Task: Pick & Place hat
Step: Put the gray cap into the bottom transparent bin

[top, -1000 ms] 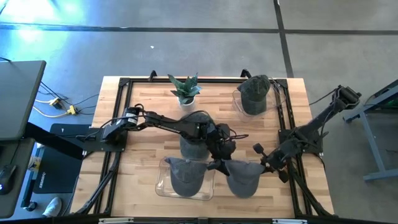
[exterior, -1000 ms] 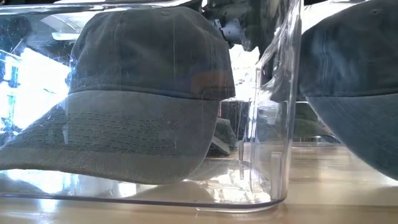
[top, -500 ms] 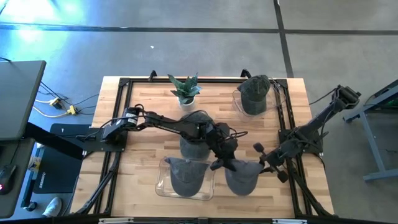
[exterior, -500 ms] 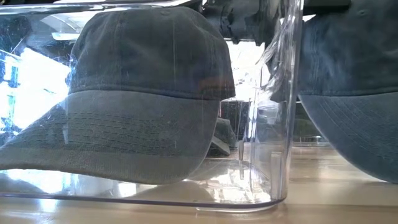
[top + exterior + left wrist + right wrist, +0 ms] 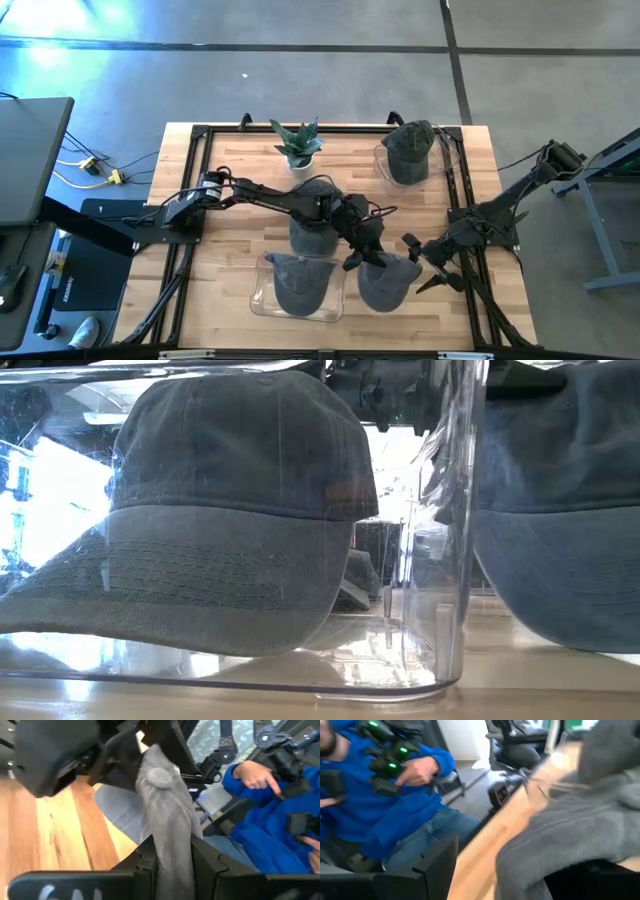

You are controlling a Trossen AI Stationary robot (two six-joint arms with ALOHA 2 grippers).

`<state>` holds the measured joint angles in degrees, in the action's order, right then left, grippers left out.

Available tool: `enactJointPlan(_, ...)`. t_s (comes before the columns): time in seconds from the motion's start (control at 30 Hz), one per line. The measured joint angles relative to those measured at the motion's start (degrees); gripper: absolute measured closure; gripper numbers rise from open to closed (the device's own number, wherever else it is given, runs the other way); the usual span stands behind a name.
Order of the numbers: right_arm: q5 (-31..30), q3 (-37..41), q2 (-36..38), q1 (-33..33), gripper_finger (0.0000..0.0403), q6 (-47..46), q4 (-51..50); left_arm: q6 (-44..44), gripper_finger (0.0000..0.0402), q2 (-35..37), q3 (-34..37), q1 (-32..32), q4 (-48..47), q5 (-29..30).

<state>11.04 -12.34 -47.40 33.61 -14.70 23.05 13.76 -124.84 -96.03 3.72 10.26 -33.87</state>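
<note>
Item: faded grey cotton baseball cap (image 5: pixel 385 281), the one in hand, near the front edge of the pale wooden bench (image 5: pixel 230 225), just right of the clear plastic tray (image 5: pixel 259 296)

Held by: left gripper (image 5: pixel 358 256), jaws clenched on a fold of the cap's crown; we judge the pinch keeps the soft cloth from sagging while it is carried or set down

Right gripper (image 5: pixel 428 266): just beside the cap's right edge; its jaws are released

Other stock: second grey cap (image 5: pixel 298 282) inside the clear tray; third grey cap (image 5: pixel 312 228) at bench centre, partly under the left arm; fourth grey cap (image 5: pixel 408 150) in a clear holder at the far right corner; small potted green plant (image 5: pixel 297 143) at the far edge

Beyond the bench: a person in a blue top (image 5: pixel 280 815)
</note>
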Motion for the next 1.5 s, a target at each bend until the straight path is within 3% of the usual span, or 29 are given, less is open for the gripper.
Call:
enactJointPlan(0.17, 1.39, 0.0, -1.9, -0.69, 0.0158, 0.39, 4.43, 0.03, 0.0347, 0.0, 0.0, -0.37, 0.22, -4.46)
enactJointPlan(0.3, 1.43, 0.0, -0.97, -0.77, 0.0189, 0.59, 5.35, 0.46, 0.0357, 0.0, 0.0, -0.37, 0.3, -9.11)
enactJointPlan(0.5, 1.2, 0.0, -1.01, -1.53, 0.0296, 1.23, 5.35, 1.59, 0.0359, 0.0, -0.03, -0.35, 6.31, -15.08)
enactJointPlan(0.6, 0.99, 0.0, -1.04, -2.4, 0.037, 1.71, 5.29, 1.58, 0.0359, 0.02, -0.04, -0.35, 8.02, -15.49)
enactJointPlan(0.67, 0.87, 0.0, -1.04, -2.79, 0.0392, 2.1, 5.25, 1.57, 0.0352, 0.02, -0.04, -0.35, 8.91, -15.21)
enactJointPlan(0.8, -1.72, 0.0, -1.04, -2.87, 0.0378, 2.17, 5.09, 1.58, 0.0308, 0.02, -0.04, -0.33, 9.79, -12.27)
enactJointPlan(1.03, -5.99, 0.0, -1.04, -2.87, 0.0391, 5.75, 5.08, 3.09, 0.019, 0.04, -0.04, 0.29, 5.66, -9.72)
enactJointPlan(1.13, -6.62, 0.0, -0.94, -2.85, 0.0395, 5.78, 4.73, 1.7, 0.0165, 0.04, -0.04, 1.45, 3.11, -9.45)
enactJointPlan(1.3, -7.16, 0.02, 0.77, -2.83, 0.0395, 4.85, 3.53, -1.36, 0.0174, 0.04, -0.04, 3.41, -0.87, -9.28)
enactJointPlan(1.5, -6.63, 0.02, 5.99, -2.69, 0.0399, 3.47, -1.56, -1.49, 0.023, 0.04, -0.04, 3.92, -2.43, -12.62)
